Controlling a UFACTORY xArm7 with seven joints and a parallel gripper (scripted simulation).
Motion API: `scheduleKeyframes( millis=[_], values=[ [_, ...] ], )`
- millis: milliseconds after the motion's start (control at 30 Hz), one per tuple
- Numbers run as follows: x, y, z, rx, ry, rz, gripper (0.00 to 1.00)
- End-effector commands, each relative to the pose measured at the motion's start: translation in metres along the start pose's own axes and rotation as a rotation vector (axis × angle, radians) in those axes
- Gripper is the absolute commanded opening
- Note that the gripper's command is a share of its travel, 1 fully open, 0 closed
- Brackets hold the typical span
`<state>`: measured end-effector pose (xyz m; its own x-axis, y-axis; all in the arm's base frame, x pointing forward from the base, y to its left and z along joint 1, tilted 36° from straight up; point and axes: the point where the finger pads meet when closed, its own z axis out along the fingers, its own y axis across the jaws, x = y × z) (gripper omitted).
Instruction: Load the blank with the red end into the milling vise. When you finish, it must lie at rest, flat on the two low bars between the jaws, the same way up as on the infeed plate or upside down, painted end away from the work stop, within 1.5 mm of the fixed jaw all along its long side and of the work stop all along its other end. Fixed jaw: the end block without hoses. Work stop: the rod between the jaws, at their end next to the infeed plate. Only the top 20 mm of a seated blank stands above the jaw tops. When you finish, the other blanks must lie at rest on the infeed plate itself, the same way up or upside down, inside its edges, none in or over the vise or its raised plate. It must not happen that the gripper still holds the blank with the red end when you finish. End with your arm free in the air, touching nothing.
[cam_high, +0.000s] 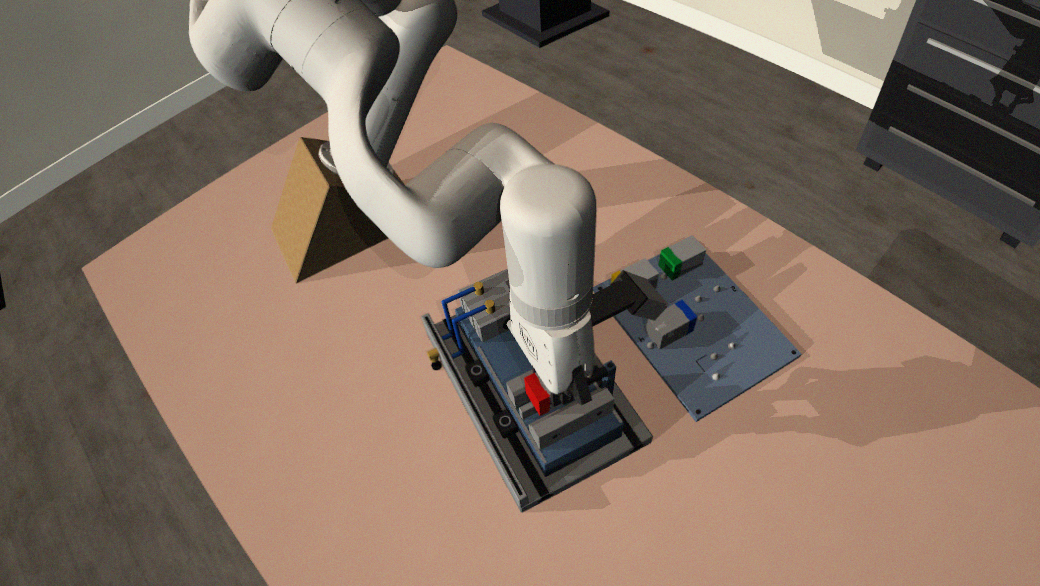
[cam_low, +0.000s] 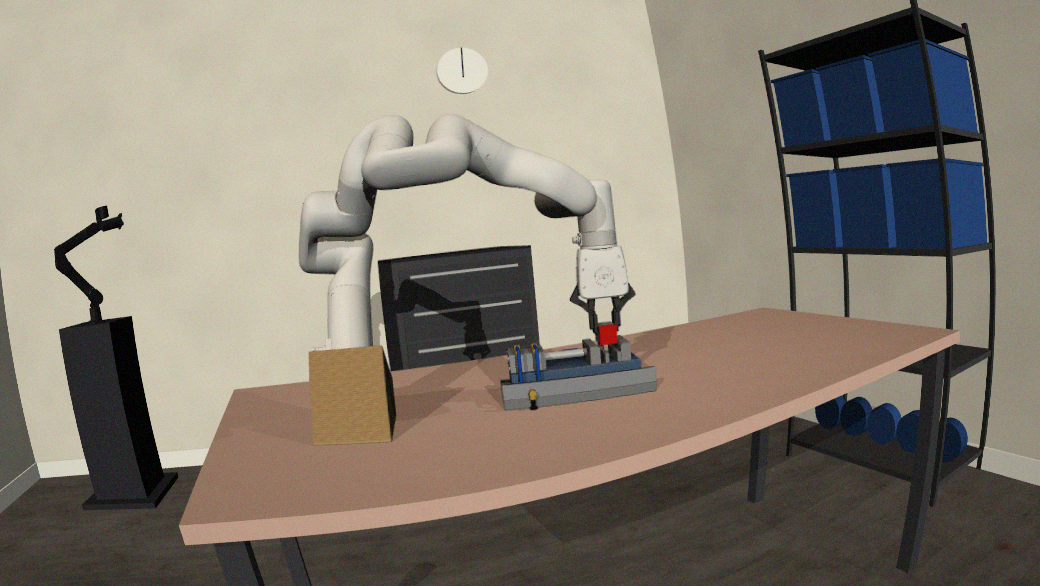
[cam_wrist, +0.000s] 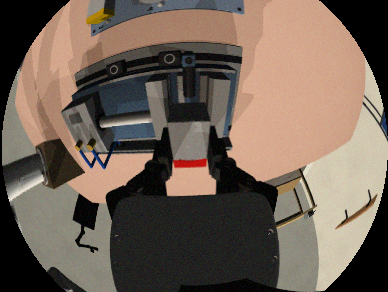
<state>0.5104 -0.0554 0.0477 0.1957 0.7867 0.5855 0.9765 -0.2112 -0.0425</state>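
Arm (cam_low: 465, 156): matte off-white, thick rounded tubular links with bulbous joint caps and faint seams at link joins; a ribbed pale collar rings the wrist above a white, boxy tapered gripper (cam_low: 602, 320) body bearing a small round grey logo; dark charcoal linkages and fingers (cam_low: 590, 316); wrist view shows a black housing with small screws.

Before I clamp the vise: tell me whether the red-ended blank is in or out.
Not seated yet. The gripper is shut on the red-ended blank, which hangs level over the gap between the vise blocks, its red end above their tops.
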Motion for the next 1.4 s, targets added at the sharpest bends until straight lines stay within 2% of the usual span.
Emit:
scheduleKeyframes(
  millis=[0, 1367],
  values=[
    [-0.0001, 0.0013, -0.0018, -0.004, 0.000, 0.000, 0.00],
    [-0.0002, 0.0013, -0.0068, -0.004, 0.000, 0.000, 0.00]
  ],
)
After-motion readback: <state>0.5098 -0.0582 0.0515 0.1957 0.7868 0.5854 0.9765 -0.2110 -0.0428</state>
